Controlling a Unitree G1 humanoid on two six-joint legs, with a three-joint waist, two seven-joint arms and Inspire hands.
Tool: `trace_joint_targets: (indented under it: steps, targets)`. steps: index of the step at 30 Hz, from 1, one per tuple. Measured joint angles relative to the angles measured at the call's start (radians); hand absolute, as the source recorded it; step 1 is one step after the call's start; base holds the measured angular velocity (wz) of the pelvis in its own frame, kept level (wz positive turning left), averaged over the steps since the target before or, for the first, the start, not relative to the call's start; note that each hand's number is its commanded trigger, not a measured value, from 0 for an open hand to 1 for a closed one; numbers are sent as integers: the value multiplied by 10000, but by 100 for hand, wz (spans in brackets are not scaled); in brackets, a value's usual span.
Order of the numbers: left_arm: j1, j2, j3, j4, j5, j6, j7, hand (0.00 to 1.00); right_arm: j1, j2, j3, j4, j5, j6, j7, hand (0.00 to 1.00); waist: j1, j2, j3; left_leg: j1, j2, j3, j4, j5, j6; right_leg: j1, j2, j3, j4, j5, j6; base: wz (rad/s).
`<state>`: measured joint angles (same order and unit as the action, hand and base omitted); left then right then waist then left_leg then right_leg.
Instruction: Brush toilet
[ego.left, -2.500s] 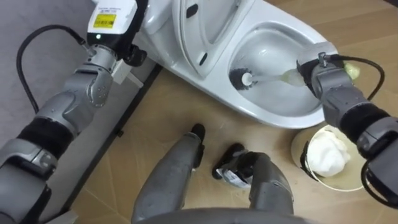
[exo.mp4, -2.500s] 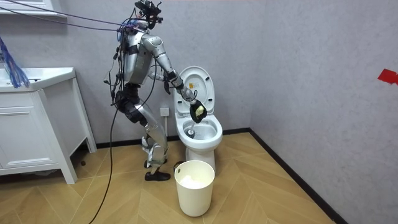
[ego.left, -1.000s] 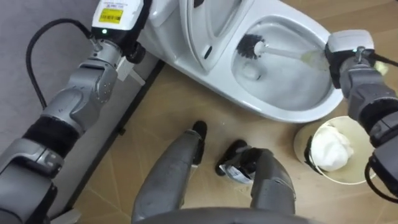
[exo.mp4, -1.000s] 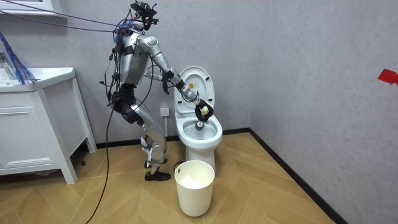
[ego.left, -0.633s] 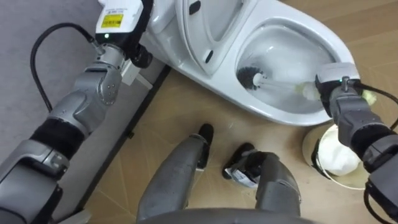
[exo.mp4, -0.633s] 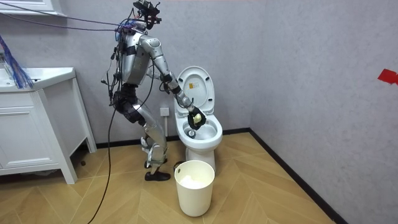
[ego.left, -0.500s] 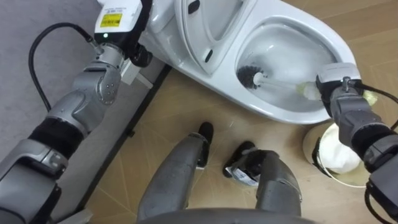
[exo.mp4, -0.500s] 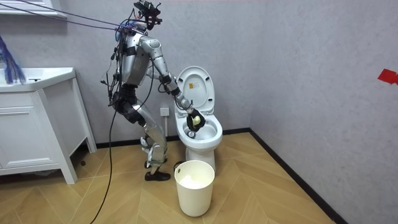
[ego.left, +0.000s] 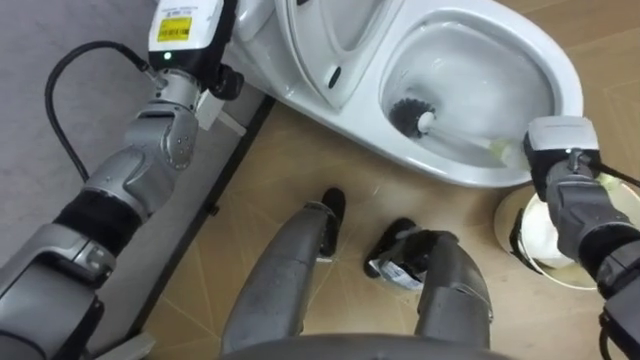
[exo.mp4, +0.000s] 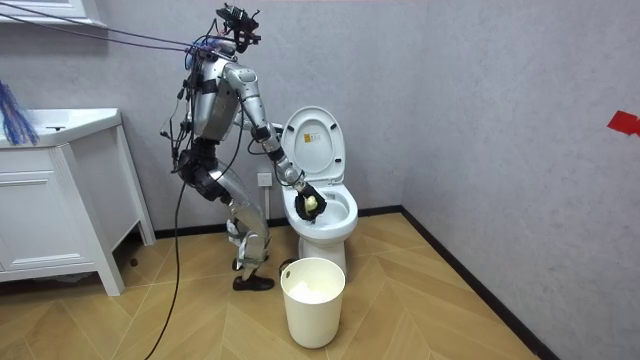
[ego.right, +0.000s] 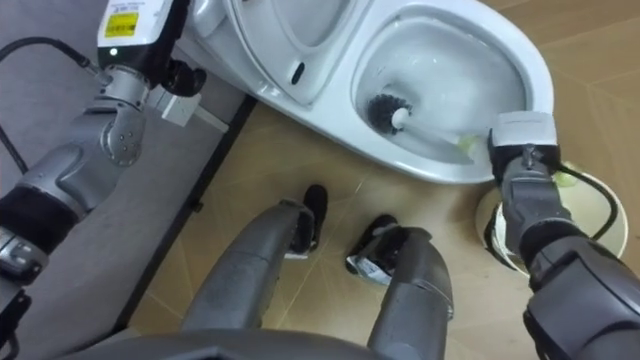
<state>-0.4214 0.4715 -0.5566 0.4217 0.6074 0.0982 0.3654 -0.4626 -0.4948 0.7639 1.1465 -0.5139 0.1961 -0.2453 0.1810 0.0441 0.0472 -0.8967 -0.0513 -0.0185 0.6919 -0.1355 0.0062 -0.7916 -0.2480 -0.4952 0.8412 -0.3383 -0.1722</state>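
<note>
White-handled brush (ego.left: 452, 134) crossing toilet (ego.left: 563, 70) rim, bristles in open bowl, right hand (ego.left: 562, 162) gripping it.

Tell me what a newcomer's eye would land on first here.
The white toilet, lid raised, with a black-headed toilet brush down in its bowl. The robot's right hand grips the brush at the near rim. Next comes the white bin standing by the toilet, with something white inside.
</note>
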Motion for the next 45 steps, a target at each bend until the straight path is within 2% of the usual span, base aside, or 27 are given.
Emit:
trace_joint_targets:
  steps: [1,4,5,7,10,11,12,13,15,17,21,24,26,28,29,31,33,36,39,41,42,43,45]
  targets:
    - [1,4,-18,-73,20,47,-14,0,-63,17,8,73,367,-33,25,100,6,-48,31,0,-28,20,-1,0,0,-26,-56,19,69,-19,-21,3]
    - [-23,195,-31,-591,-21,148,-25,0,-804,60,-30,460,2945,-299,296,100,28,-357,231,-209,-188,198,12,0,3,-480,-275,323,480,-110,-70,7]
    - [-36,218,-31,-660,-21,148,-25,0,-948,62,-30,511,3404,-322,296,100,35,-382,245,-257,-201,209,12,0,3,-538,-301,328,509,-117,-74,7]
    - [-14,285,75,-904,316,226,-39,0,-1356,41,-494,634,4554,-286,302,100,-38,-541,324,-392,-306,192,73,1,2,-720,-398,404,728,-209,-56,15]
    - [10,463,243,-1124,754,267,-38,0,-1532,-27,-792,808,4771,-265,351,100,-94,-709,324,-608,-304,134,451,-13,21,-859,-419,417,1035,-380,-88,4]
    - [-2,568,265,-1239,827,270,-38,0,-1600,-73,-807,954,4806,-312,378,100,-106,-789,345,-698,-299,108,663,-116,27,-896,-423,418,1173,-443,-100,-3]
    - [38,595,303,-1283,932,270,-38,0,-1617,-121,-832,959,4800,-326,381,100,-110,-956,386,-736,-308,129,774,-142,32,-943,-464,451,1305,-493,-105,-5]
    - [13,600,424,-1310,1117,269,-44,0,-1676,-122,-845,958,4775,-357,389,100,-100,-1140,371,-793,-314,156,839,-161,37,-1042,-469,524,1374,-533,-70,-5]
    - [-22,608,469,-1307,1328,293,-64,0,-1728,-190,-845,990,4622,-495,390,100,-134,-1221,358,-865,-310,138,904,-172,36,-1077,-469,497,1375,-547,-11,0]
    - [-107,643,426,-1297,1359,293,-173,0,-1757,-288,-845,992,4261,-553,389,100,-162,-1216,356,-879,-315,150,969,-185,58,-1076,-492,488,1395,-516,22,-3]
    - [-245,698,293,-1168,1344,276,-364,0,-1804,-263,-845,978,3552,-555,389,100,-147,-1199,346,-844,-318,152,1087,-214,106,-1011,-495,494,1429,-466,58,-3]
    - [-318,628,224,-979,1348,234,-426,0,-1923,-243,-845,974,2983,-554,389,100,-51,-1144,321,-771,-316,156,1080,-216,110,-980,-465,526,1389,-428,65,-4]
    - [-318,562,233,-862,1346,254,-432,0,-1976,-193,-883,961,2229,-517,388,100,-15,-989,272,-745,-322,152,1083,-220,116,-943,-468,526,1387,-428,67,-2]
    - [-353,452,193,-738,1427,258,-493,0,-2147,-158,-884,962,1062,-484,388,100,45,-700,291,-742,-327,150,1072,-221,118,-955,-469,528,1376,-416,73,0]
    - [-361,414,187,-716,1429,260,-504,0,-2162,-142,-882,962,792,-449,392,100,79,-629,284,-748,-330,150,1069,-221,117,-969,-469,530,1372,-414,69,0]
    - [-410,163,178,-551,1416,270,-506,0,-2159,-191,-569,967,-314,-301,500,100,247,-383,281,-736,-335,169,1036,-221,117,-1000,-467,567,1372,-422,51,-4]
    - [-443,3,173,-430,1392,273,-507,0,-2141,-190,-206,968,-1028,-204,674,100,435,-252,283,-694,-326,188,1006,-222,115,-998,-451,594,1369,-440,11,-9]
    - [-444,-111,171,-314,1388,242,-501,0,-2118,-89,230,961,-1882,-21,919,100,644,-181,275,-674,-324,153,976,-316,4,-998,-423,590,1349,-451,-121,-7]
    - [-404,-235,169,-202,1263,232,-500,0,-1951,-21,284,928,-2232,57,948,100,654,-103,244,-567,-294,56,967,-366,-41,-833,-309,580,1286,-465,-210,4]
    - [-345,-274,170,-180,1119,233,-488,0,-1697,-51,285,768,-2305,96,893,100,603,-42,201,-528,-250,50,972,-445,-67,-747,-281,523,1229,-563,-108,8]
    - [-261,-274,173,-222,908,223,-443,0,-1495,-35,277,652,-2304,205,734,100,484,36,153,-522,-260,11,929,-478,-88,-701,-274,464,1151,-568,-98,11]
    - [-203,-281,178,-216,899,228,-418,0,-1307,-16,272,582,-2308,255,655,100,420,69,142,-490,-261,11,907,-484,-93,-660,-272,464,1136,-569,-96,13]
    - [51,-335,189,-188,806,241,-331,0,-644,68,184,393,-2305,339,221,100,282,162,79,-312,-250,24,894,-496,-75,-466,-259,469,1122,-604,-57,2]
